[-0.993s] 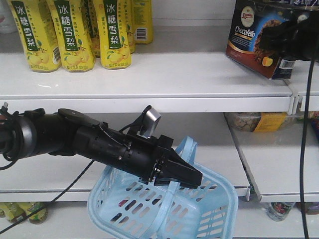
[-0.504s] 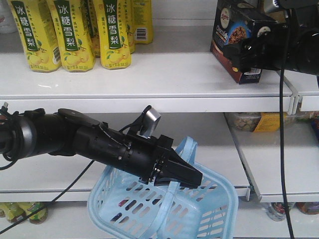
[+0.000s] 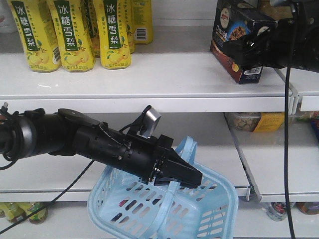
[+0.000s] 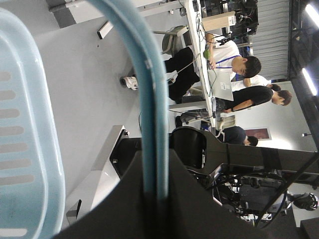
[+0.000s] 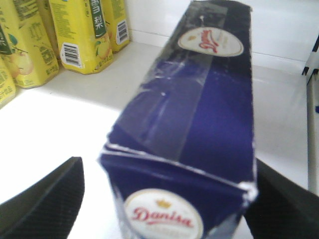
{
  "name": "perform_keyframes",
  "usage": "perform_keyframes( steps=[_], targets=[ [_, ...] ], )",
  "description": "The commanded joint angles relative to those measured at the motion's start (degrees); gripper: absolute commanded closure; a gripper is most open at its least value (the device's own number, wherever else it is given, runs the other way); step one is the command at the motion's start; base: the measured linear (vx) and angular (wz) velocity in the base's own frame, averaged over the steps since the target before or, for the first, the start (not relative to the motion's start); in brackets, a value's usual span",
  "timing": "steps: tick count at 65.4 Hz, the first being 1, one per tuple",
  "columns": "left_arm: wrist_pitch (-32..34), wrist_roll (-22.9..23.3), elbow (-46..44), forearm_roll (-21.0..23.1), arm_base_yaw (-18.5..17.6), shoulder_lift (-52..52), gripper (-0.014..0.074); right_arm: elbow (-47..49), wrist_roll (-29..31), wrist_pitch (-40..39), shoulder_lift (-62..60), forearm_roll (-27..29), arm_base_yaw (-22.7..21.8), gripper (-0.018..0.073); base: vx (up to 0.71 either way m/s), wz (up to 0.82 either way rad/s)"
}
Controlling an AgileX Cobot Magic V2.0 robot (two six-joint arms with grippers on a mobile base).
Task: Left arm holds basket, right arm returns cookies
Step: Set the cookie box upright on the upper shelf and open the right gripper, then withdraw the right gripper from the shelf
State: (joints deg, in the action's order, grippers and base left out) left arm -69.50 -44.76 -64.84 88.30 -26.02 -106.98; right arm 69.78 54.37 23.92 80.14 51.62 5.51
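Cookie box [image 3: 234, 37] upright on the top shelf [image 3: 149, 74], right of the yellow bottles [image 3: 75, 32]. Right gripper [image 3: 259, 47] around the box, one finger seemingly apart, so grip unclear. Left gripper [image 3: 182, 174] clamped on basket [image 3: 164, 209] handle [image 4: 152, 99].

The yellow drink bottles [image 3: 70, 32] on the upper shelf carry a vertical green label with the white Chinese characters "冰糖雪梨"; white barcode panels appear on their sides, digits illegible. The cookies carton [image 5: 199, 134] bears an oval white logo reading "Danisa" in red script, once on its near end face and once on its far top; the far one is legible too. In the front view the lettering on the carton's face reads roughly "Chocofelo". A white barcode label sits on its lower side, digits illegible.
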Motion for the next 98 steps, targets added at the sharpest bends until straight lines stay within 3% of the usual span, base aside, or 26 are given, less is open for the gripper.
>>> perform_keyframes(
  steps=[1,22,62,71,87,98],
  targets=[
    [6.17,-2.02,-2.74,13.24,1.64,3.04,0.0599,1.64,-2.43,-1.71,-2.91,-2.56,-0.41,-0.0021,0.0,0.0],
    [6.17,-2.02,-2.74,13.24,1.64,3.04,0.0599,1.64,-15.03,1.5,-5.9,-15.51,-0.41,-0.0021,0.0,0.0],
    [6.17,-2.02,-2.74,13.24,1.64,3.04,0.0599,1.64,-27.61,13.71,-13.99,-27.47,-0.41,-0.001,0.0,0.0],
    [6.17,-2.02,-2.74,13.24,1.64,3.04,0.0599,1.64,-33.1,18.68,-17.22,-34.96,-0.41,0.0014,0.0,0.0],
    [6.17,-2.02,-2.74,13.24,1.64,3.04,0.0599,1.64,-44.84,25.02,-22.81,-53.34,-0.41,0.0047,0.0,0.0],
    [6.17,-2.02,-2.74,13.24,1.64,3.04,0.0599,1.64,-48.57,27.95,-26.73,-57.74,-0.41,0.0046,0.0,0.0]
  ],
)
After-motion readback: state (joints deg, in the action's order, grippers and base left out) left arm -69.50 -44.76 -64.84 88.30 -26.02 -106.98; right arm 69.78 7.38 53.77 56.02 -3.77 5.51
